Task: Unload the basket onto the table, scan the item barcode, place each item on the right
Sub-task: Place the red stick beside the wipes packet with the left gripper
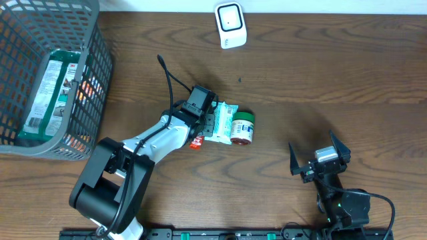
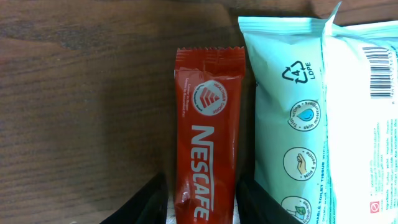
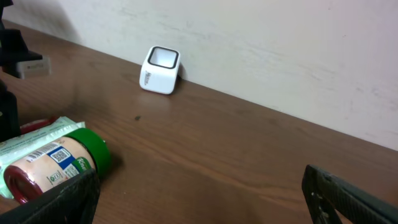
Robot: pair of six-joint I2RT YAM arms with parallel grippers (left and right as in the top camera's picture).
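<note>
Coffee sachet lies flat on the table just beside the wipes pack. Its long axis runs straight out between the jaws of the left gripper, which are parted and not pinching. Right gripper gapes wide, well apart.

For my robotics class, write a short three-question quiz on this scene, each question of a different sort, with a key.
1. True or false: the right gripper stands open.
2. What lies between the fingers of the left gripper? A) a spoon B) a red sachet C) a battery
3. Short answer: what lies between the sachet and the jar?
Key: 1 true; 2 B; 3 the wipes pack.
</note>
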